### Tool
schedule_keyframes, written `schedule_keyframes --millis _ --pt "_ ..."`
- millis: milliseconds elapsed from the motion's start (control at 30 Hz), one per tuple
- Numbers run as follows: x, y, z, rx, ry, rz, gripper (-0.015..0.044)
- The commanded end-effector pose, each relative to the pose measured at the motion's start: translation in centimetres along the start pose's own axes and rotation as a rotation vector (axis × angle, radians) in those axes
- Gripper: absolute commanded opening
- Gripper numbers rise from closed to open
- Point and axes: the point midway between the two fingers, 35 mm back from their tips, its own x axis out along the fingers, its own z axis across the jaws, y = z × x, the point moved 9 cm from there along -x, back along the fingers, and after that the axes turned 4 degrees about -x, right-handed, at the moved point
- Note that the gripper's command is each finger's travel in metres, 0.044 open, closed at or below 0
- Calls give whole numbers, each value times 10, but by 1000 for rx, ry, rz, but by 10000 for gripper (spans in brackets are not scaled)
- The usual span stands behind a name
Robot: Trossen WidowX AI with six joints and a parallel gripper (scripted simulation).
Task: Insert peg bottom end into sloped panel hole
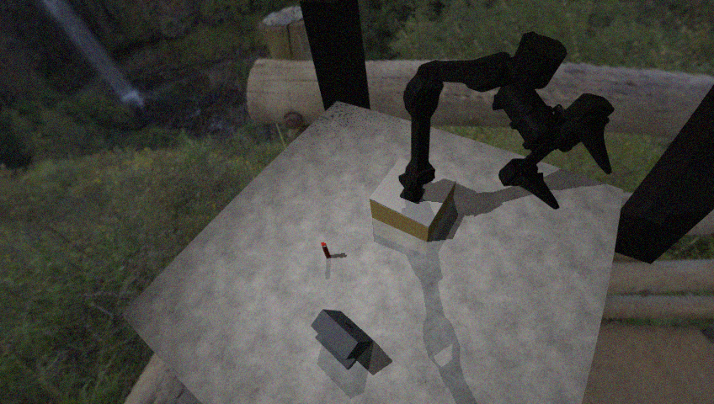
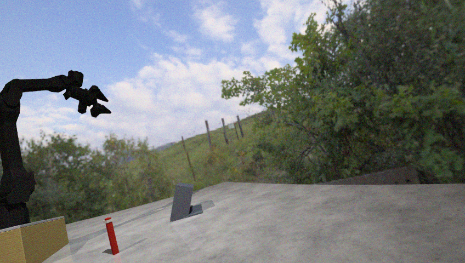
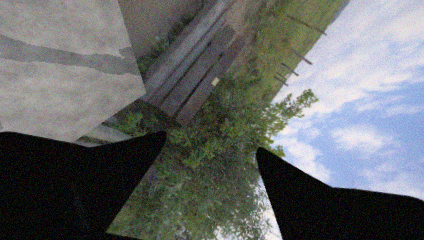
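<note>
Red peg point(image 1: 325, 249) stands upright on the worktop point(image 1: 501, 300), well left of and far below the raised gripper point(image 1: 581, 185), which is spread and holds nothing.

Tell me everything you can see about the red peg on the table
The red peg is a slim rod that looks round, red along its length with a pale band just under a red tip. It stands upright on the grey table, resting on its bottom end and casting a short shadow. Nothing else touches it: the gripper hangs open high above and well away, and the grey sloped panel stands apart, farther along the table. In the top view the peg lies between the robot's box-shaped base and the panel.
</note>
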Motion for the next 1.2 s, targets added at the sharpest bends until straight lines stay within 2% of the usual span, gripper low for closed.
schedule_keyframes --millis 0,633,1167 --pt "15 4 15 57 -61 13 440" --pt "59 50 92 413 -311 168 440" --pt "68 94 163 742 -466 365 440"
